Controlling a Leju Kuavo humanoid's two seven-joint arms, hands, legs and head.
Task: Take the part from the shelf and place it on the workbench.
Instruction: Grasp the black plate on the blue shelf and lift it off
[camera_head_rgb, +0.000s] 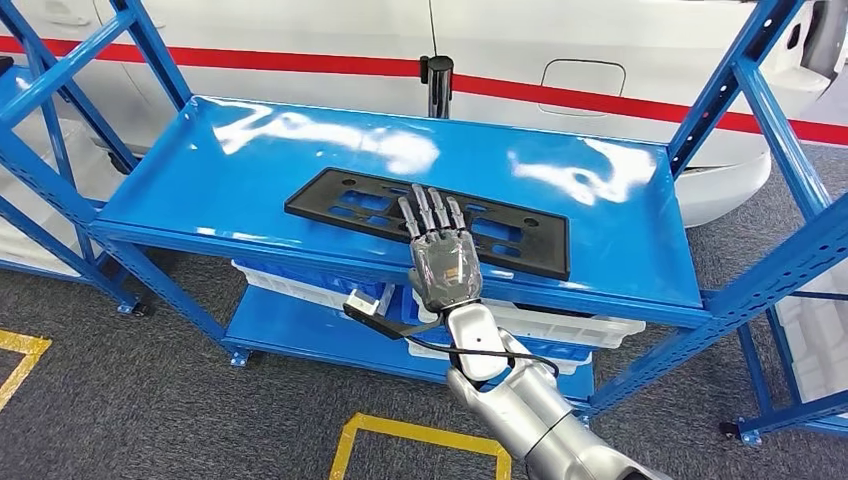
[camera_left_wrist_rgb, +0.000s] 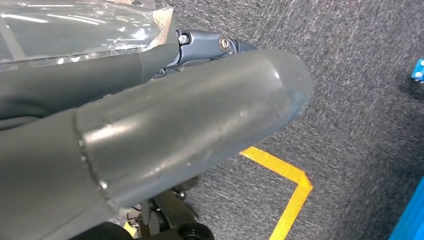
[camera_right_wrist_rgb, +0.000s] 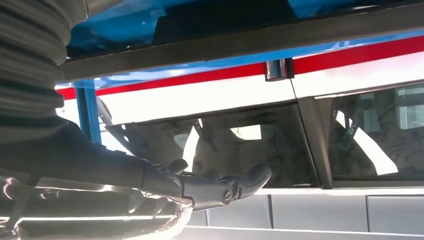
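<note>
Head view looks down on a shiny blue shelf (camera_head_rgb: 300, 170) made of metal, with blue posts at its corners. A flat black part (camera_head_rgb: 350, 205) with many holes lies on the top board, near the front edge and a bit right of the middle. No words or labels can be read on it.

The right hand (camera_head_rgb: 440, 255) comes up from below on a silver arm (camera_head_rgb: 530, 415). Its fingers (camera_head_rgb: 425, 212) are straight and close side by side, held in the air above the part. The hand is not wrapped around anything. A black cable (camera_head_rgb: 480, 352) loops by the wrist.

Under the top board there is a lower blue board with white and blue bins (camera_head_rgb: 300, 285) on it. Behind the shelf stands a white car (camera_head_rgb: 600, 60) with a red barrier belt in front of it. A black post (camera_head_rgb: 437, 85) stands just behind the shelf. The floor is grey carpet (camera_head_rgb: 150, 400) with yellow tape lines (camera_head_rgb: 420, 432).

Right wrist view shows the fingers (camera_right_wrist_rgb: 225, 187) sticking out above the shelf, with the car's window beyond them.

Left wrist view shows the left hand (camera_left_wrist_rgb: 150, 130) as big grey shapes over the carpet and yellow tape; I cannot tell if it is spread or closed.
</note>
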